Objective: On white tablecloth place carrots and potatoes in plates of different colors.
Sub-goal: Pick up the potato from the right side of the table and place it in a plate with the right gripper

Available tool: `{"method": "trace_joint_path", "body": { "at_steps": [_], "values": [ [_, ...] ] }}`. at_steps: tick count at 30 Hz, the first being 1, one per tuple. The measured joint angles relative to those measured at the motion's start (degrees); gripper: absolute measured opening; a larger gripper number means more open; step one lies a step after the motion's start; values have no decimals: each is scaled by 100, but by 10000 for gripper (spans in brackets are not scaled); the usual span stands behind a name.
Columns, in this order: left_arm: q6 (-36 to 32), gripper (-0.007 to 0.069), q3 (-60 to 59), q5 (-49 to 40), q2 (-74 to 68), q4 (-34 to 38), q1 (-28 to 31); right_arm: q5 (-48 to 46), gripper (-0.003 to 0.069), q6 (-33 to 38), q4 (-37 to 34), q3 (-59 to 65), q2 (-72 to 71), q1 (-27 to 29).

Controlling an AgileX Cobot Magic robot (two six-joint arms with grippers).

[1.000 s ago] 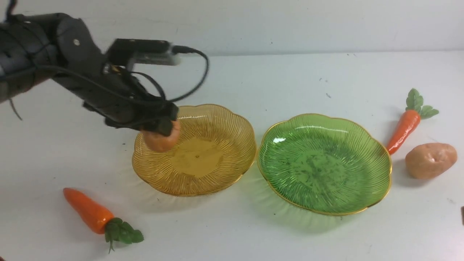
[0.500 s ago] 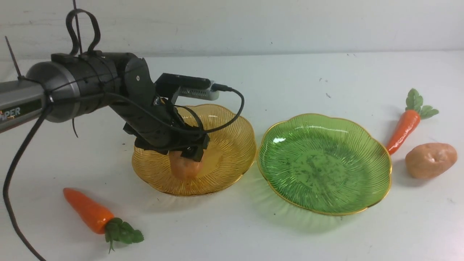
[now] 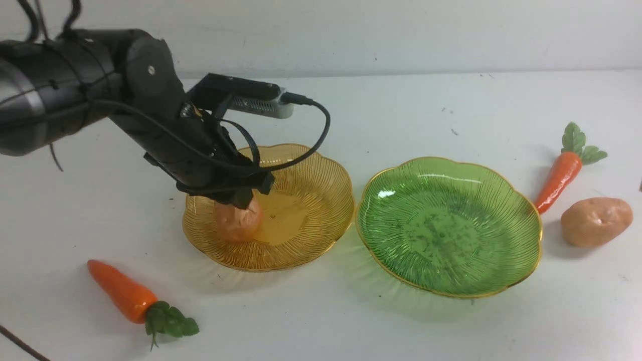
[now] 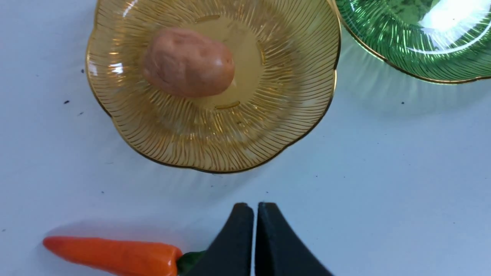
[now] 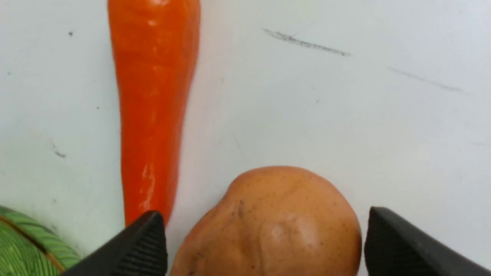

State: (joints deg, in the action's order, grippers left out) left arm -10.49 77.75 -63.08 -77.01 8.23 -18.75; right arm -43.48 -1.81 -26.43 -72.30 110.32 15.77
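**Front view:** my left fingers low over amber plate, just above potato lying in plate's left part. Green plate just right of amber one. On bench right of green plate: carrot, second potato nearer. Other carrot near-left of amber plate.

**Left wrist view:** my left fingers clenched together, grasping nothing; potato rests in amber plate, apart from them.

**Right wrist view:** my right fingers spread wide either side of second potato; carrot just beside it.
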Motion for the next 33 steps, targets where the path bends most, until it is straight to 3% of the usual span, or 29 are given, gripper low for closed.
{"method": "trace_joint_path", "body": {
  "at_steps": [4, 7, 15, 19, 26, 33],
  "values": [
    [52, -4, 0, -88, 78, -127, 0, -122, 621, -43, -62, -114, 355, 0],
    [69, -4, 0, -88, 78, -132, 0, -143, 525, -43, -50, -128, 403, 0],
    [80, -4, 0, -100, 78, -142, 0, -779, 526, 116, 81, -419, -59, -6],
    [80, -4, 0, -118, 78, -142, 0, -951, 526, 388, -271, -573, -721, -210],
    [80, -4, 0, -129, 78, -137, 0, -551, 526, 1153, -1412, -639, -1127, -1491],
    [80, -4, 0, -200, 78, -137, 0, -26, 526, 1635, -1906, -871, -607, -3057]
  ]
}}
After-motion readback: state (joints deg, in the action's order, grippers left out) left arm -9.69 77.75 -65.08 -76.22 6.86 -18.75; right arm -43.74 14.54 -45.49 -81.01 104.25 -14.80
